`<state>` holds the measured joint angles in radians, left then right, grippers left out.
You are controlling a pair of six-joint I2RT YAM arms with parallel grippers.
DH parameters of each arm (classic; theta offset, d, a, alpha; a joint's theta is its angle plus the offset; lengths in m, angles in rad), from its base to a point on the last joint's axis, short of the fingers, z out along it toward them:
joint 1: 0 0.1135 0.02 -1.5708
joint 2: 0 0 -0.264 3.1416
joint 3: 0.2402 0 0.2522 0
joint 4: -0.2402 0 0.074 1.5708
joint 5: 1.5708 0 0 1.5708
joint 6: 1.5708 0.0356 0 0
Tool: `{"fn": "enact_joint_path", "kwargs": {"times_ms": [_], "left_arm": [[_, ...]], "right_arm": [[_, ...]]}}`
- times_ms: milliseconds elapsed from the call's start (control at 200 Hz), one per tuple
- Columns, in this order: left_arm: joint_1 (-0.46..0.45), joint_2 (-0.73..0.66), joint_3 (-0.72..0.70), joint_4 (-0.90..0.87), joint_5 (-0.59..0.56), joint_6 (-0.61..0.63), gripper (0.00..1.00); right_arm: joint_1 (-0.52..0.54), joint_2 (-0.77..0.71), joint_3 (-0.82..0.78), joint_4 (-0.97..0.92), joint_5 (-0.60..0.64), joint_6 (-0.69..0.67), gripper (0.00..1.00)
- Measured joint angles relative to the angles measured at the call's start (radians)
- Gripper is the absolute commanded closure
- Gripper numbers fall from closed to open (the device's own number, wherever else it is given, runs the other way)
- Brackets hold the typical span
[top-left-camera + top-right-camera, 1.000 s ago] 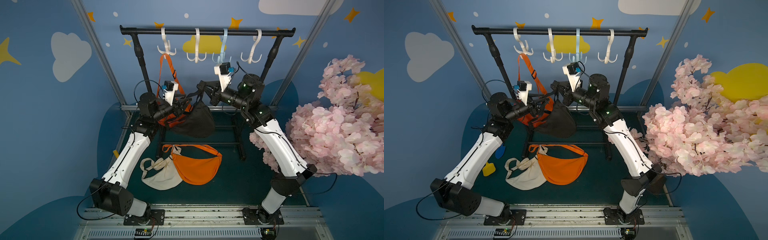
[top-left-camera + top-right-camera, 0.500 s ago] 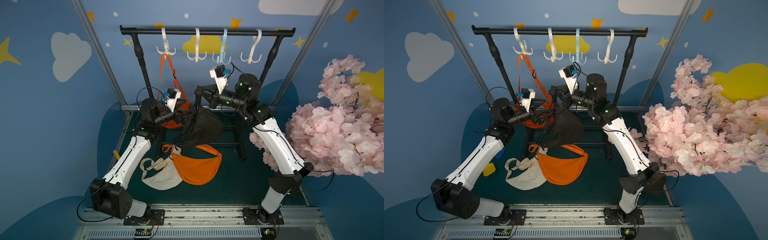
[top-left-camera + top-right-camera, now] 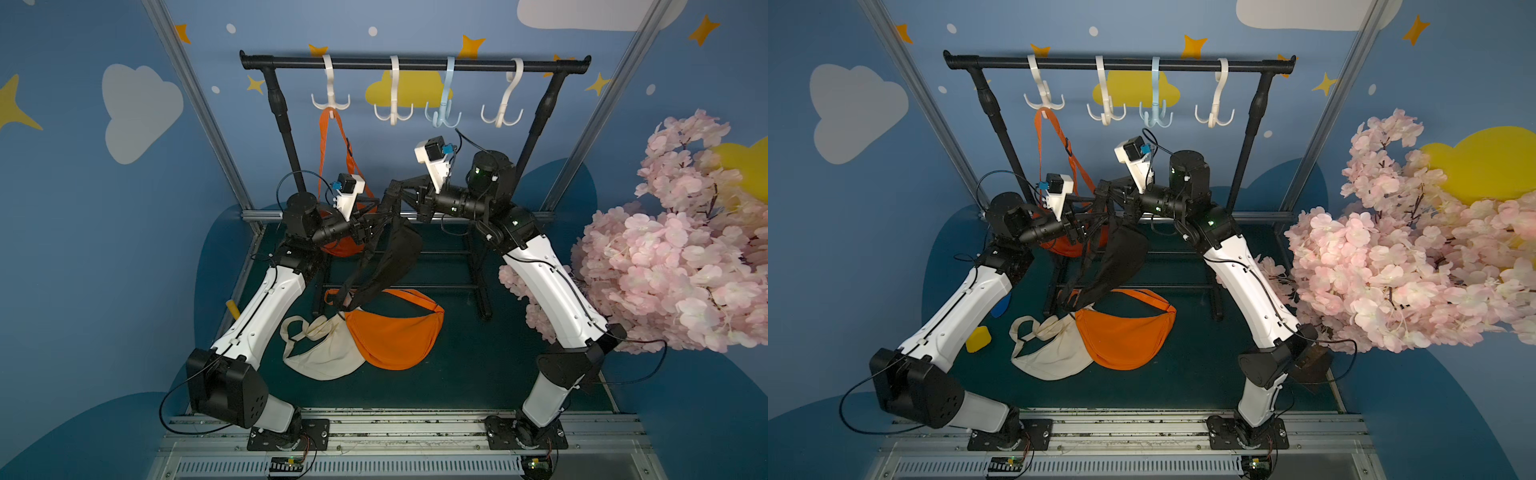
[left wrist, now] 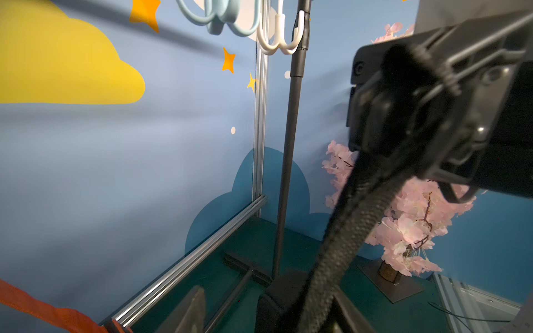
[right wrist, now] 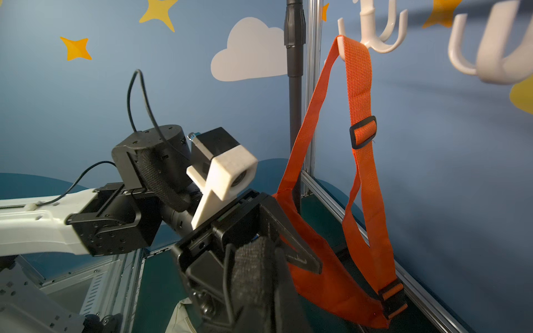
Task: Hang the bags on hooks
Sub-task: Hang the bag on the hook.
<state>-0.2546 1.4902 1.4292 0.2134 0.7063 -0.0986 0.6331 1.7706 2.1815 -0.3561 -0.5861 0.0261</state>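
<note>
Right claw [image 3: 392, 194] pinches strap [image 4: 346, 230] of black bag [image 3: 401, 257] — bag now dangles lower; left claw [image 3: 373, 219] half-spread.

We observe both arms raised with elbows bent, wrists converging at mid-height. The left arm [image 3: 270, 307] reaches inward; the left pincer [image 3: 380, 217] stands with jaws parted. The right arm [image 3: 548, 282] reaches across toward it; the right pincer [image 3: 390, 194] is clamped on the black bag strap [image 4: 349, 230], tips just beside the left one's.
</note>
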Motion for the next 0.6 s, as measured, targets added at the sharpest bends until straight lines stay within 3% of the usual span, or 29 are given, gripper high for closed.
{"fn": "enact_joint_path", "kwargs": {"times_ms": [65,275,411,601], "left_arm": [[0.000,0.006,0.003,-0.007,-0.008,0.000,0.72],[0.000,0.006,0.051,-0.065,-0.074,0.008,0.95],[0.000,0.029,0.175,-0.135,-0.145,0.016,0.96],[-0.001,0.148,0.480,-0.220,-0.219,-0.023,0.96]], "right_arm": [[0.000,0.000,0.000,0.000,0.000,0.000,1.00],[-0.003,0.000,-0.008,-0.008,0.045,0.003,1.00],[-0.007,0.000,-0.011,-0.016,0.135,0.011,1.00],[-0.012,0.037,0.090,-0.038,0.274,0.010,1.00]]}}
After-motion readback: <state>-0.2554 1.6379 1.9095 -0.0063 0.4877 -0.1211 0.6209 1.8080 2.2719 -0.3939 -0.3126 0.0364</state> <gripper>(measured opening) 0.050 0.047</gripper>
